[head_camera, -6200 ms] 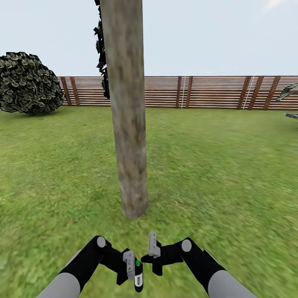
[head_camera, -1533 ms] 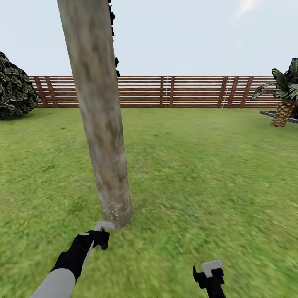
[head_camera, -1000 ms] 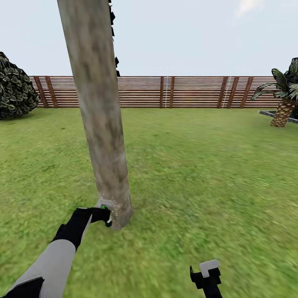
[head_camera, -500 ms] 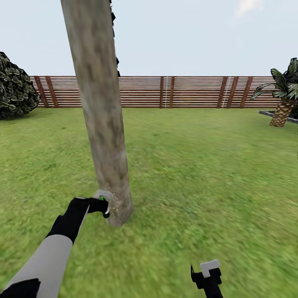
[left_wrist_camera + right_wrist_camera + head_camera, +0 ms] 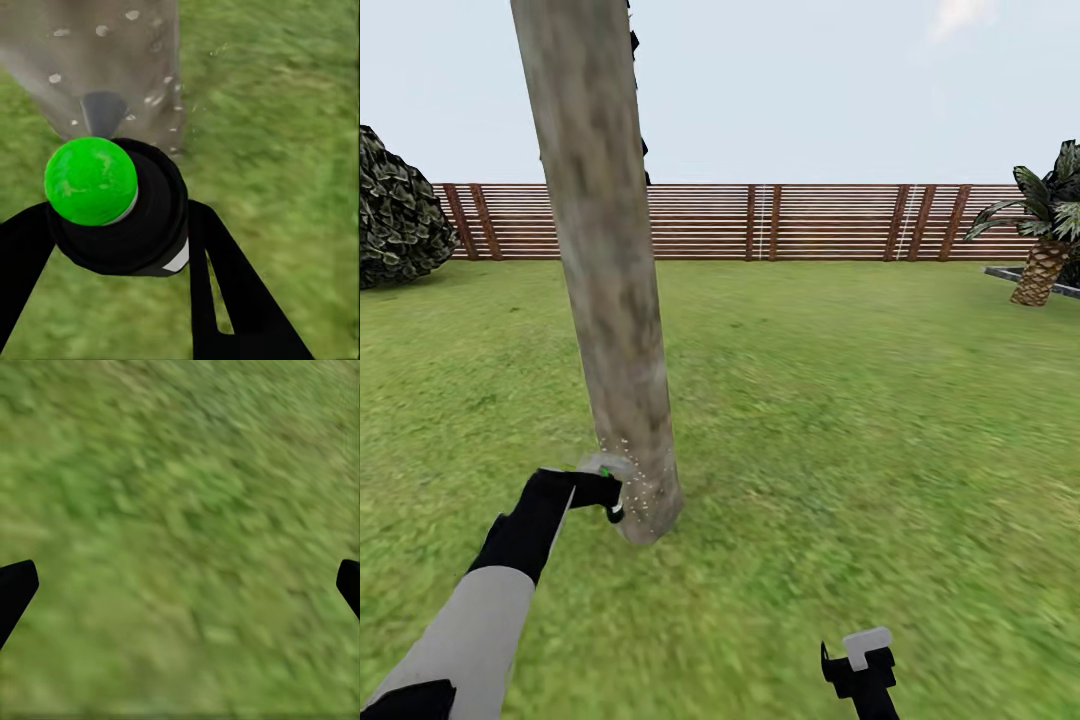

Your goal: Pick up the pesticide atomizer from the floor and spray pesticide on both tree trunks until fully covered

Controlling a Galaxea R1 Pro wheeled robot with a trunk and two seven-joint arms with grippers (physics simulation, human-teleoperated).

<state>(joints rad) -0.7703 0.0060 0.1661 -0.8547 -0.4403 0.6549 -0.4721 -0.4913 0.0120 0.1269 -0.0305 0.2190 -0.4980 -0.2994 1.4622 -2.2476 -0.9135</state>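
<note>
- My left hand (image 5: 603,492) is black, on a grey forearm.
- The pesticide atomizer (image 5: 112,206) is black with a bright green top.
- The tree trunk (image 5: 610,270) is mottled grey-beige, flecked with white pesticide (image 5: 635,480) specks.
- The fence (image 5: 810,222) has reddish-brown slats.
- The floor (image 5: 840,420) is blurry green grass.

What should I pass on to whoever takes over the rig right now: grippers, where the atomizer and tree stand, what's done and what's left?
Left gripper: shut on the pesticide atomizer, held right at the foot of the tree trunk, nozzle aimed at the bark.
Right gripper: open and empty, hanging low over the grass.
Done: white pesticide specks dot the lowest part of this trunk.
Left: the trunk above the specks looks bare, so the spray likely has to work upward. A palm stands by the fence; the second tree of the task cannot be placed from these views.
</note>
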